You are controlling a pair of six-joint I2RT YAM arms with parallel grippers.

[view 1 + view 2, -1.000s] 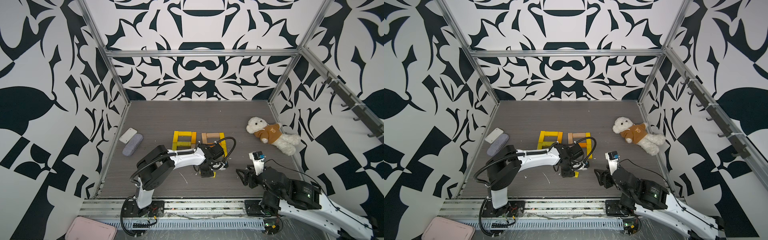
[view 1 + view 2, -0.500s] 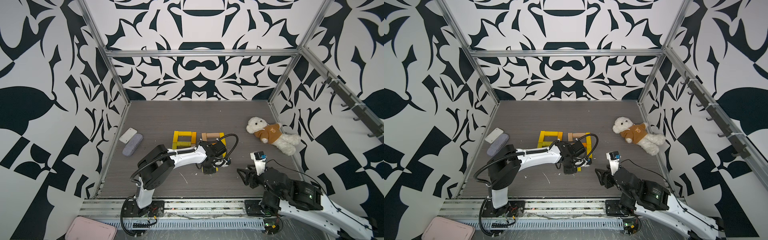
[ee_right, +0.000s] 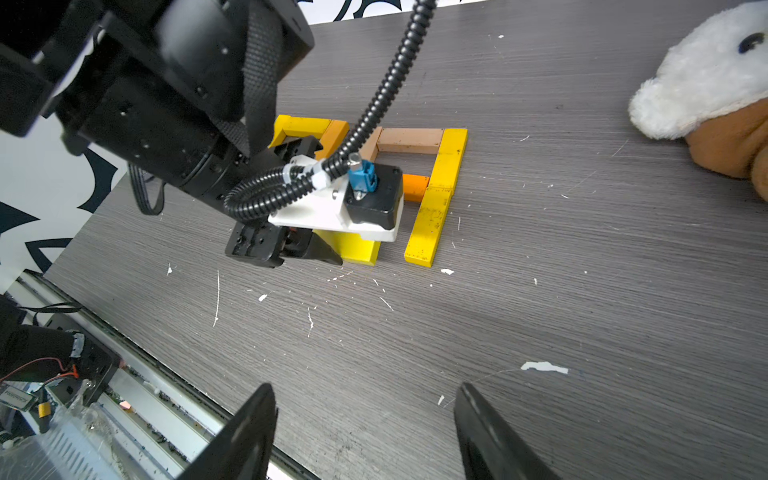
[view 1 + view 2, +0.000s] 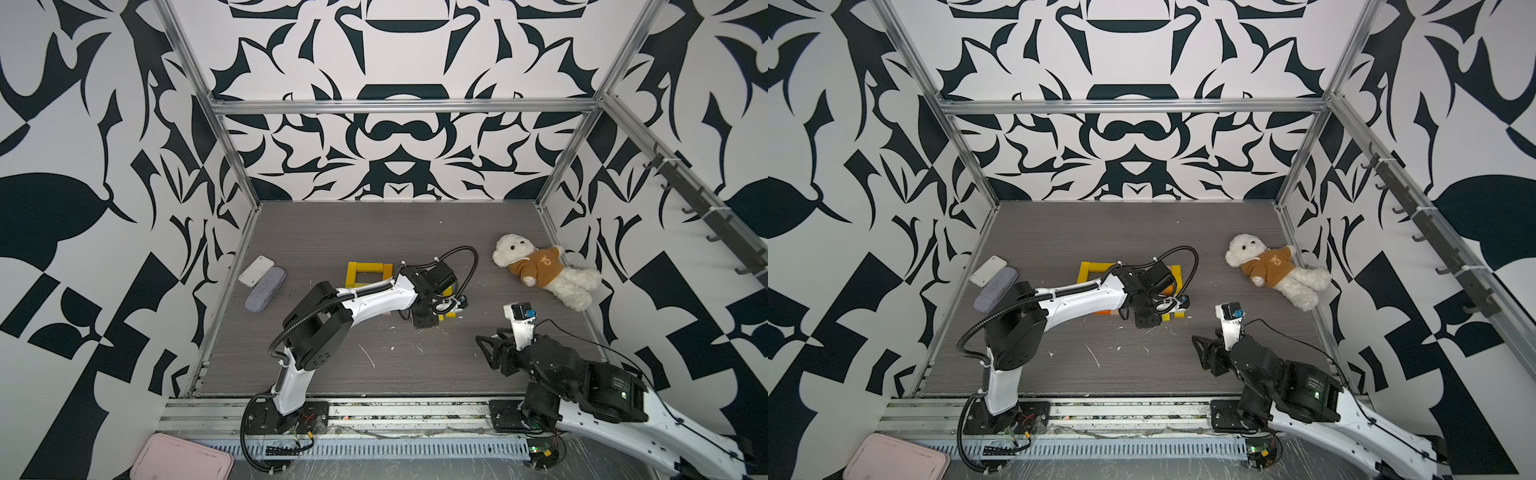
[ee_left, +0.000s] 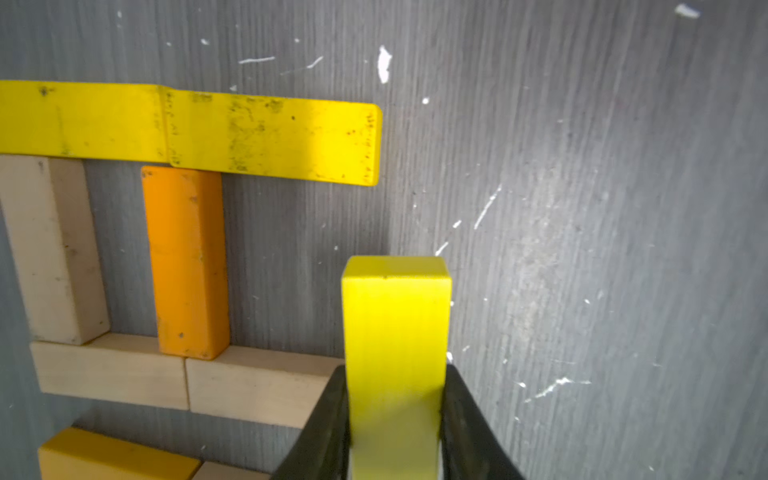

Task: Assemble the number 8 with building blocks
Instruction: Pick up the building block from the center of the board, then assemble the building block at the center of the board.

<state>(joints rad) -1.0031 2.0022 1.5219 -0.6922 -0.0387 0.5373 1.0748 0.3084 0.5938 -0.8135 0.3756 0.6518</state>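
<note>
Cases, one white [image 4: 256, 270] and one grey [image 4: 265, 289], lie touching at the left edge of the counter [image 4: 374, 224], well apart from your left hand [image 4: 426, 322]. Next, in both top views, a yellow square of building blocks [image 4: 368, 274] sits just behind that hand's arm, which covers most of the rest of the figure.

The right wrist view shows you what the top views hide. A second frame adjoins the square, with a tan plank [image 3: 409, 140] along its far side and a row of yellow planks [image 3: 436, 199] down the side away from the left hand. A short orange block [image 3: 415, 187] butts against that row.

The left wrist view goes closer. Two of the yellow planks [image 5: 187, 133] lie end to end across the hand's front, and the orange block [image 5: 187, 262] spans from them to a line of tan planks [image 5: 178, 374].

Your left hand [image 5: 395, 374] is clamped on a yellow block [image 5: 397, 324], a finger pressed to each long side. The block points forward and stops short of the yellow row's end. You cannot tell whether it touches the nearest tan plank, because a finger hides that joint.

Your right hand [image 3: 365, 415] is raised over bare counter with its fingers wide apart, holding nothing. The block figure lies ahead of it, well apart. A white teddy bear [image 4: 540, 274] in a brown top lies beyond it, near the right wall.
</note>
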